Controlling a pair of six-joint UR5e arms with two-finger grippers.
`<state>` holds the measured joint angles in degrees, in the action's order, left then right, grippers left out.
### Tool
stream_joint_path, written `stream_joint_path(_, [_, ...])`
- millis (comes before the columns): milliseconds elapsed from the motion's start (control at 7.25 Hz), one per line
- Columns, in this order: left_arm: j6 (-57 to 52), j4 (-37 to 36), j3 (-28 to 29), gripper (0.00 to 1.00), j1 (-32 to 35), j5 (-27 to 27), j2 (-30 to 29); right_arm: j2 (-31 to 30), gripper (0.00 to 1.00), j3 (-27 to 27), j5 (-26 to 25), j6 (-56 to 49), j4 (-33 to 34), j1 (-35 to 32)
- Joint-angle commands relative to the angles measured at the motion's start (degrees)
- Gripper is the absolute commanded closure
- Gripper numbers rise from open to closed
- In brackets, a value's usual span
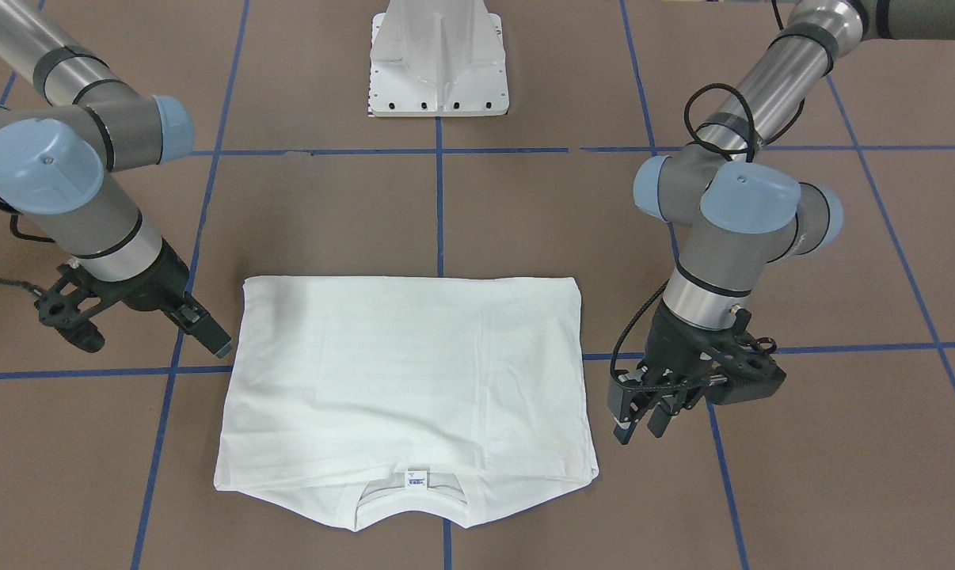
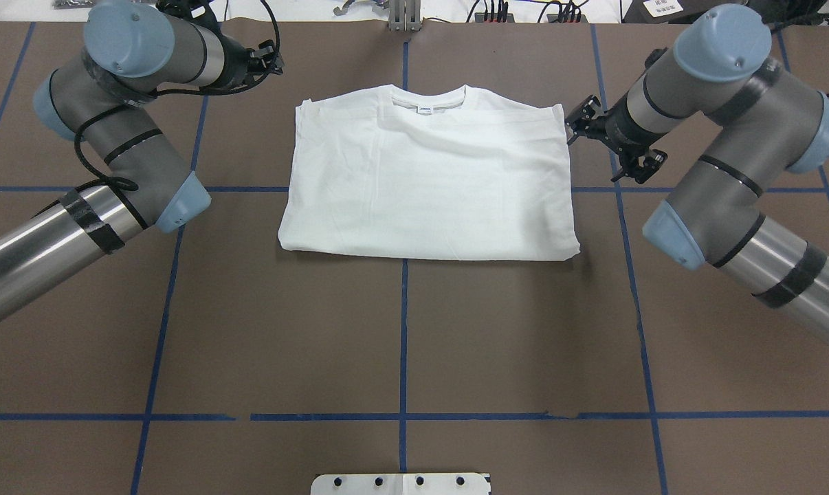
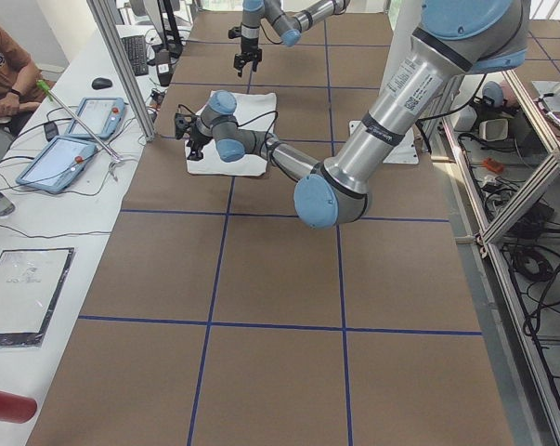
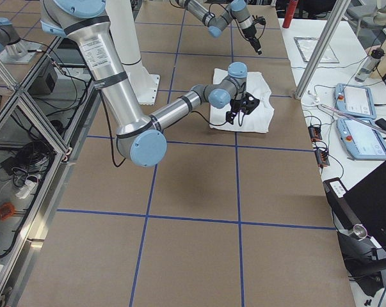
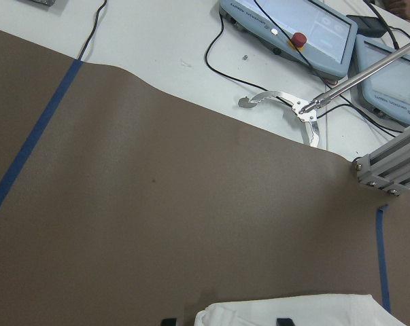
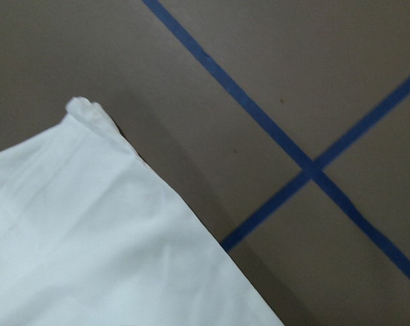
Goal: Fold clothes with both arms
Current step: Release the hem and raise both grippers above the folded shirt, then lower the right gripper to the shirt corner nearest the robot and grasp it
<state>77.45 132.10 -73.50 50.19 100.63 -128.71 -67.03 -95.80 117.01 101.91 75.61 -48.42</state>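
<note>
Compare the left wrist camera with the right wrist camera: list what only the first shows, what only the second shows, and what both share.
Only the left wrist view: the white desk beyond the table's edge, two control pendants, one with a red button, and an aluminium frame post.
Only the right wrist view: a crossing of blue tape lines, and the white T-shirt seen large, its side edge running up to a corner.
Both: the brown table, blue tape lines, and part of the T-shirt.

T-shirt [image 1: 406,372]: you see matt white cloth.
Table [image 1: 525,222]: matt brown sheet under the T-shirt.
Left arm [image 1: 778,67], right arm [image 1: 26,43]: shiny metal tubes.
</note>
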Motion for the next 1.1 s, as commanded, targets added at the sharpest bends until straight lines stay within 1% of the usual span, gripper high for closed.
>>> stream_joint_path(0, [-0.01, 0.08, -0.16, 0.42, -0.01, 0.0, 0.12, -3.36, 0.02, -2.11, -6.93, 12.75, -0.03, 9.43])
stream_joint_path(138, [-0.01, 0.09, -0.16, 0.42, -0.01, -0.08, 0.12, -3.64, 0.06, -2.28, -7.93, 13.31, 0.06, 10.44])
stream_joint_path(276, [-0.1, 0.09, -0.16, 0.42, -0.01, -0.08, 0.21, -3.81, 0.15, -1.59, -8.29, 13.32, 0.06, 11.06])
stream_joint_path(551, [-0.01, 0.0, -0.59, 0.42, -0.01, -0.08, 0.65, -3.81, 0.45, -1.49, -8.29, 13.32, 0.06, 11.24])
stream_joint_path(689, [-0.1, -0.09, -0.51, 0.42, -0.01, -0.08, 0.74, -3.9, 0.99, -2.19, -7.6, 13.14, 0.15, 11.15])
stream_joint_path(965, [-0.1, 0.0, -0.51, 0.42, -0.01, -0.08, 1.0, -3.55, 1.0, -2.11, -7.33, 12.88, 0.15, 11.06])
